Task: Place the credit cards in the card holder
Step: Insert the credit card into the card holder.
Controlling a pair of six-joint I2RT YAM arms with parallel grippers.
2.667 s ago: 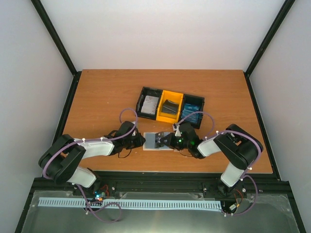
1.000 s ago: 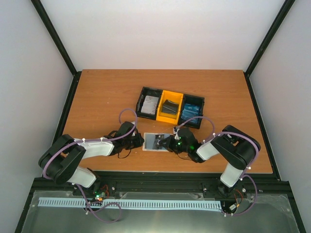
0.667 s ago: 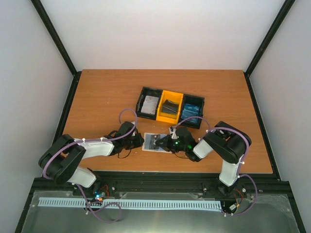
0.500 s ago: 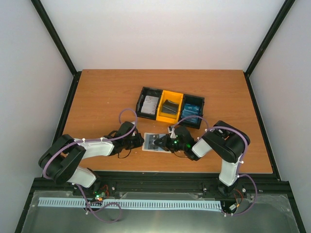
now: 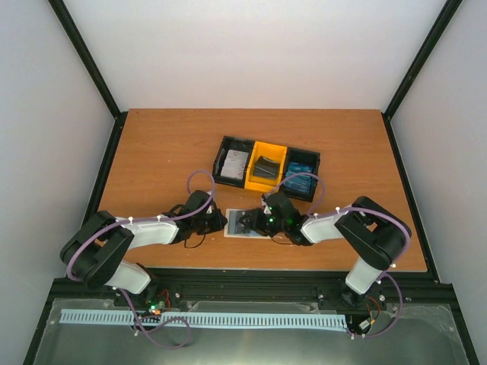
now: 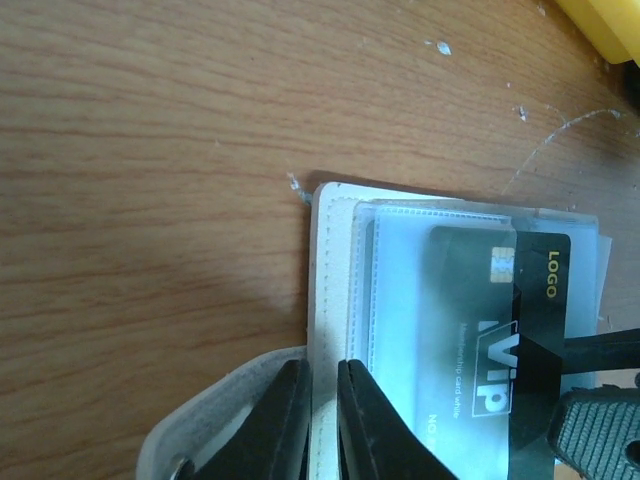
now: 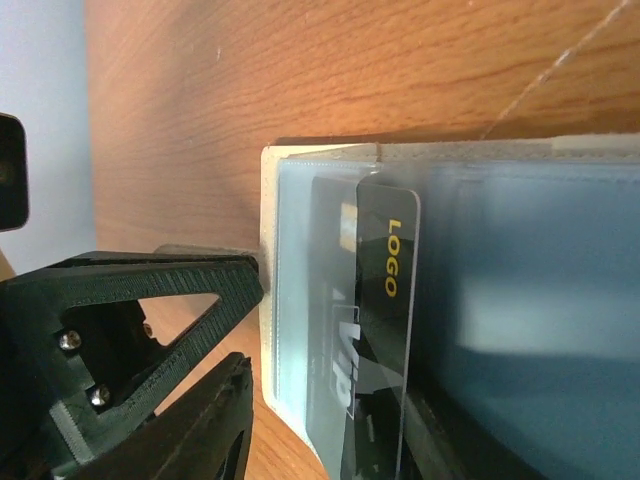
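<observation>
The cream card holder (image 5: 235, 230) lies open on the table between my two arms. My left gripper (image 6: 322, 372) is shut on its stitched left edge (image 6: 335, 260). A dark credit card (image 6: 485, 310) printed LOGO and VIP sits partly inside a clear sleeve, its right end sticking out. My right gripper (image 7: 330, 450) is open at that end, its fingers apart on either side of the card (image 7: 386, 300). Grey-white (image 5: 234, 163), dark (image 5: 266, 167) and blue (image 5: 301, 169) cards lie in the tray behind.
The black-and-yellow three-compartment tray (image 5: 250, 163) stands just behind the holder, its yellow compartment in the middle. Purple cables loop over both wrists. Bare wood surrounds the holder, and the table's front edge lies close below it.
My right gripper slid left, pushing the dark card further into the sleeve, then opened and let go of it. The left gripper has stayed on the holder's edge.
</observation>
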